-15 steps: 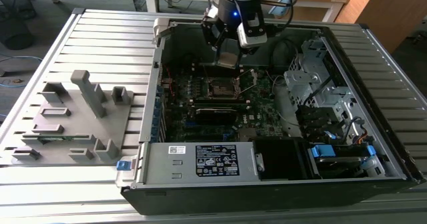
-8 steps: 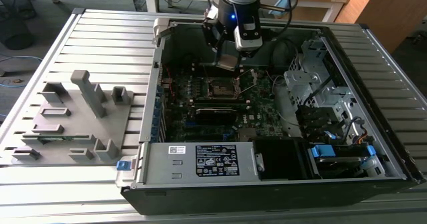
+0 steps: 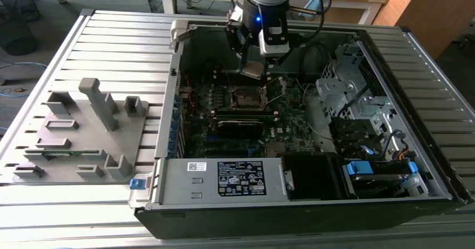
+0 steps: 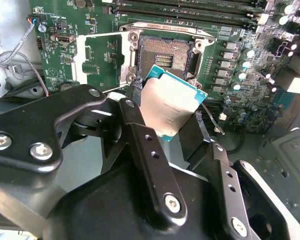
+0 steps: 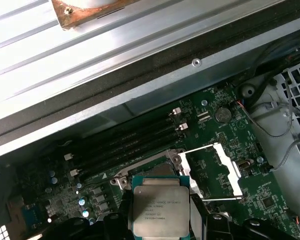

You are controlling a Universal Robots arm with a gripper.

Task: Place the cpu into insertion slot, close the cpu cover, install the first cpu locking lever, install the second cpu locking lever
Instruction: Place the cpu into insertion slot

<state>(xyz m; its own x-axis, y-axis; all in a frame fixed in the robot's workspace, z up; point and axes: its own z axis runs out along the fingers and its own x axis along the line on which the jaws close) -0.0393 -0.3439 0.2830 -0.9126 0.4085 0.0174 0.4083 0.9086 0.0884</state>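
The cpu (image 3: 252, 69) hangs tilted just above the motherboard, with my gripper (image 3: 253, 64) shut on its edges. In the second wrist view the cpu (image 4: 171, 105) sits between two black fingers (image 4: 135, 97), its green rim turned toward the insertion slot (image 4: 162, 52), which lies bare a little beyond it. In the first wrist view the cpu (image 5: 160, 210) shows its grey printed top and hides part of the insertion slot (image 5: 157, 170). The cpu cover (image 5: 225, 172) is swung open beside the socket, and it is a silvery frame (image 4: 97, 57). In the exterior view the insertion slot (image 3: 246, 98) lies below the gripper.
The open computer case (image 3: 171, 149) rests on a slatted metal table (image 3: 111, 49). A grey fixture block (image 3: 82, 127) stands at the exterior view's left. Long black memory slots (image 5: 130, 145) run beside the socket. A drive cage (image 3: 349, 93) and cables crowd the exterior view's right.
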